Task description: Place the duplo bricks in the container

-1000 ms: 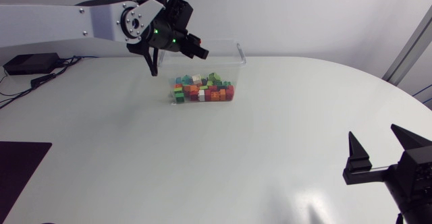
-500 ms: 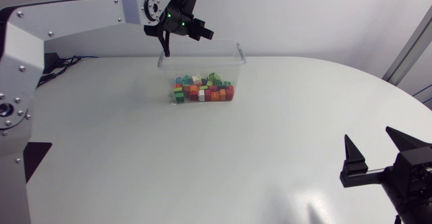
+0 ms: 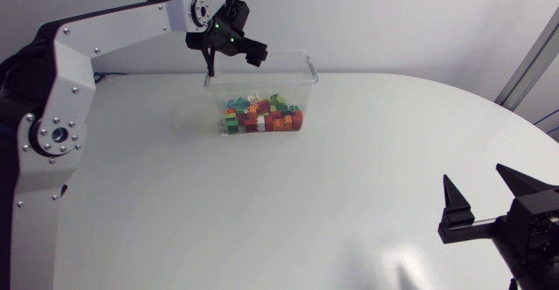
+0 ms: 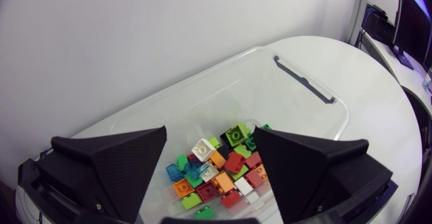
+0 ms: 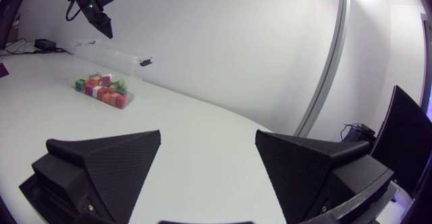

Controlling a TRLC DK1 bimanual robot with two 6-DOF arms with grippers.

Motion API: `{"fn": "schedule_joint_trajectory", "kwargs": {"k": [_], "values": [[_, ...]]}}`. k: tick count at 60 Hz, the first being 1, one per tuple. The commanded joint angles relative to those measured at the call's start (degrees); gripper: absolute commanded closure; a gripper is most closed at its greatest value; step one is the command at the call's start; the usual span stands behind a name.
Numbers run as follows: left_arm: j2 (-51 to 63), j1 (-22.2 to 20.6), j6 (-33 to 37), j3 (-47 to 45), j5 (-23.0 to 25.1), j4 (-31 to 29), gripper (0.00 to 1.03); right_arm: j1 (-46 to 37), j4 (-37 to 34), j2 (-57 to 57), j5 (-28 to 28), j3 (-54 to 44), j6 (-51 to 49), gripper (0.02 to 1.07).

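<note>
Container [image 3: 262,203]: bricks [image 4: 233,163] beneath left gripper [image 4: 209,140]

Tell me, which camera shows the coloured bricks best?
The left wrist view: it looks down into the container from close above, so single bricks stand out. The head view shows a small colourful heap; the right wrist view, only distant specks.

I get bright, even light from overhead. The table [image 3: 349,168] has a soft sheen, with a pale glare patch near my right gripper [image 3: 476,175]. Shadows are faint and soft-edged. The container [image 3: 301,73] rim catches small highlights. Both wrist views bow straight lines at their edges.
</note>
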Motion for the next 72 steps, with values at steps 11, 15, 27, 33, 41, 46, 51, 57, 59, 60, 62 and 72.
{"fn": "schedule_joint_trajectory", "kwargs": {"k": [11,15,27,33,41,46,51,57,59,60,62,72], "values": [[-17.23,3.47,-0.83,-17.98,1.6,7.04,0.04,0.35,-3.32,-0.38,0.32,-0.67,0.14,0.06],[-21.63,4.17,-0.65,-23.69,1.51,10.82,0.04,0.35,-3.32,-0.38,0.32,-0.67,0.22,0.06],[-30.68,6.9,0.93,-34.15,-0.77,11.61,0.04,-0.7,-3.32,-0.38,0.41,-0.67,-1.36,0.06],[-36.74,8.22,1.9,-41.53,-0.77,14.42,0.04,-1.05,-3.32,-0.38,0.32,-0.67,-1.36,0.06],[-43.42,9.89,2.07,-49.88,-0.77,18.38,0.04,-0.88,-3.41,-0.38,0.32,-0.67,-1.01,0.06],[-48.52,11.64,2.77,-55.68,-0.68,20.4,0.04,0.35,-3.41,-0.38,-0.12,-0.67,-0.74,0.06],[-52.65,12.61,3.74,-59.81,-0.68,21.72,0.04,1.94,-3.41,-0.38,-0.12,-0.67,-0.3,0.06],[-59.07,13.4,4.8,-66.76,-0.6,24.0,0.04,2.11,-3.41,-0.38,0.15,-0.67,1.72,0.06],[-62.32,13.4,5.24,-70.18,-0.6,26.02,0.04,2.11,-3.32,-0.38,0.23,-0.67,2.16,0.06],[-63.2,13.4,5.41,-71.06,-0.6,26.46,0.04,2.11,-3.32,-0.38,0.23,-0.67,2.24,0.06],[-65.75,13.58,5.59,-73.26,-0.6,26.72,0.04,2.11,-3.32,-0.38,0.32,-0.67,2.86,0.06],[-73.39,15.34,5.94,-81.52,-0.07,29.71,0.04,2.02,-3.23,-0.38,0.32,-0.67,4.88,0.06]]}}
